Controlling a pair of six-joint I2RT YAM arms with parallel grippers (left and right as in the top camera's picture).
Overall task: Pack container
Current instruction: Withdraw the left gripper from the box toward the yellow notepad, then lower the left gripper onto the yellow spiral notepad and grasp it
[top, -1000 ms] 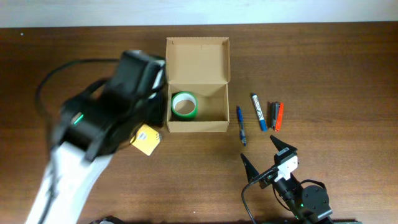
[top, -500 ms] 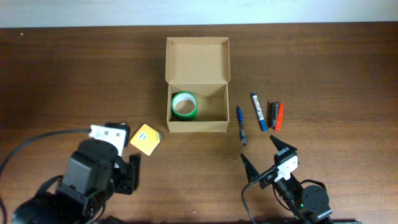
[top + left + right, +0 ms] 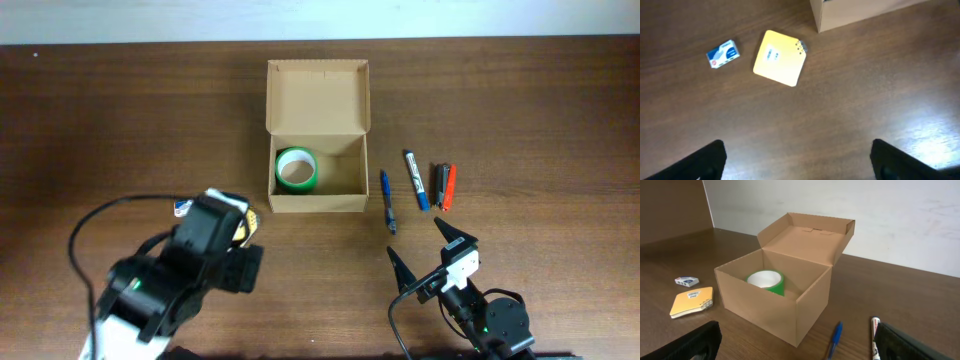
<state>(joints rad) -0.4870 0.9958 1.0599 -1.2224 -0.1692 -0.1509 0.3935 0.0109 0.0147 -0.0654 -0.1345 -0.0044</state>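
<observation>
The container is a tan cardboard box at mid-table with its flap lid standing open at the back. A green tape roll lies in its left half. The right wrist view shows the same container with the roll inside. My left gripper hovers open and empty at the front left, over bare wood just short of a yellow notepad. My right gripper rests open and empty near the front edge, facing the box.
A small blue-and-white packet lies left of the notepad. Right of the box lie a blue pen, a blue marker and a red-and-black stapler. A box corner shows in the left wrist view.
My left arm pulled back from the box's left side to the front left, then shifted right over the notepad, its jaws spreading. The right arm stayed still.
</observation>
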